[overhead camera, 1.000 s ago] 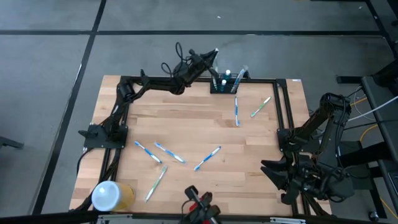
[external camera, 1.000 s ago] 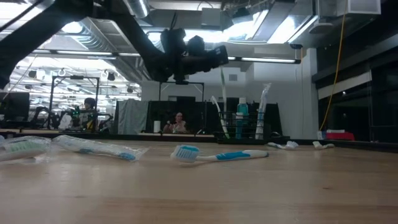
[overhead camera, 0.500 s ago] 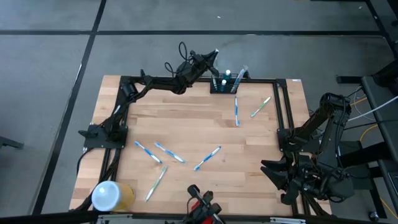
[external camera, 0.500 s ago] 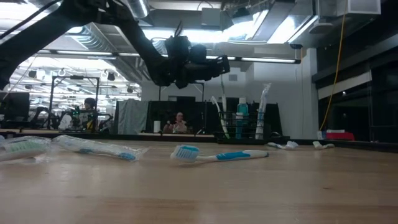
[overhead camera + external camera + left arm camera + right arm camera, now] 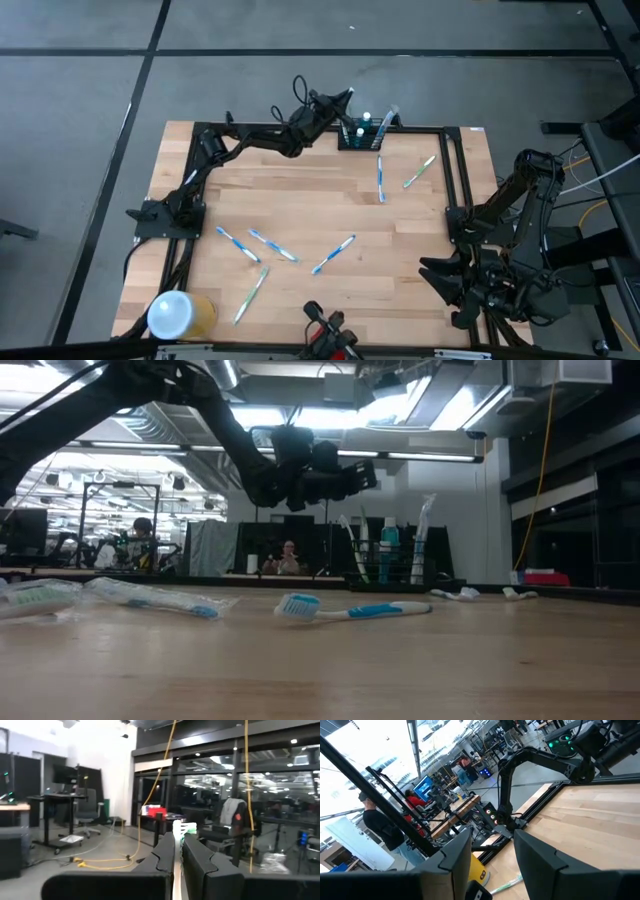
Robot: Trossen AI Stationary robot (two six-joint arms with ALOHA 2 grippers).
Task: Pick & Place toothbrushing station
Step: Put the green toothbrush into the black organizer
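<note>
Left gripper (image 5: 345, 97) is up at the table's 12 o'clock edge, pinching a toothbrush (image 5: 176, 827) upright. The rack (image 5: 367, 133) sits just toward 4 o'clock from it. Right gripper (image 5: 490, 857), spread open and empty, is parked far off at 4 o'clock.

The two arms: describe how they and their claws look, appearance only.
Both arms are dark, jointed, slim-linked. The left arm carries a looping black cable near its wrist; its claw has two flat, black, angular fingers. The right arm is bulkier where folded, with cables beside it; its claw has two wedge-shaped dark fingers with narrow tips.
</note>
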